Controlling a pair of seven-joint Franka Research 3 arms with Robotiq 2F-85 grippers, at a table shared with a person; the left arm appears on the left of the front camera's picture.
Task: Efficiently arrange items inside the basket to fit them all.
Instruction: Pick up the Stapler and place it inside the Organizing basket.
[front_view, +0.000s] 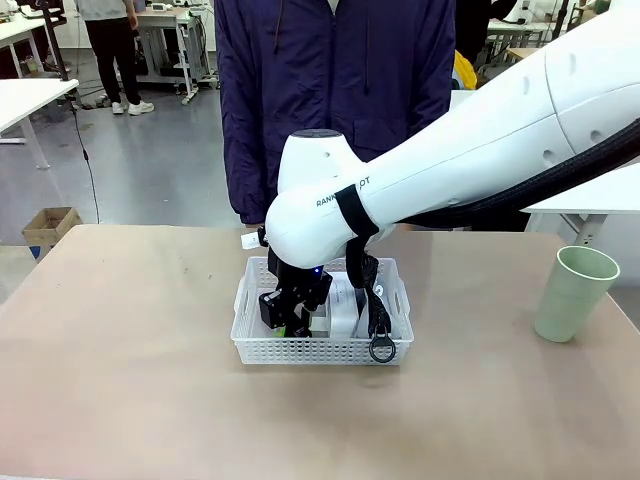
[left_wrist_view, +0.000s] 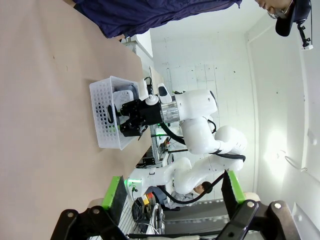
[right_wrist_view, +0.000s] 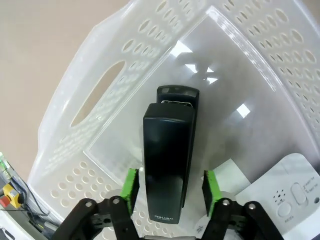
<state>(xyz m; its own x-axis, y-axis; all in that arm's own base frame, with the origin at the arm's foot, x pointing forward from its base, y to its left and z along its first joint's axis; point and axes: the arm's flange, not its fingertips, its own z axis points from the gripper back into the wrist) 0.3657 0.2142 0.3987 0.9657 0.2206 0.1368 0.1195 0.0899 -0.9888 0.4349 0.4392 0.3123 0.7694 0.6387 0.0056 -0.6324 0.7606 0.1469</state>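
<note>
The white perforated basket (front_view: 320, 352) sits mid-table in front of the person. My right gripper (front_view: 292, 325) reaches down into its left half. In the right wrist view the black stapler (right_wrist_view: 169, 160) lies flat on the basket (right_wrist_view: 100, 100) floor between the green pads (right_wrist_view: 131, 187), with a small gap on each side, so the right gripper (right_wrist_view: 170, 192) is open. A small white box (front_view: 343, 305) lies beside it, and the pouch's black strap and ring (front_view: 381, 345) hang over the front wall. The pale green cup (front_view: 574, 292) stands on the table far right. My left gripper (left_wrist_view: 172, 180) is open and holds nothing, well away from the basket (left_wrist_view: 105, 120).
A person in a dark blue jacket (front_view: 335, 90) stands at the far edge, right behind the basket. My right arm's white body (front_view: 450, 160) spans the right half of the table above the cup. Bare tabletop (front_view: 120, 340) lies to the left and front.
</note>
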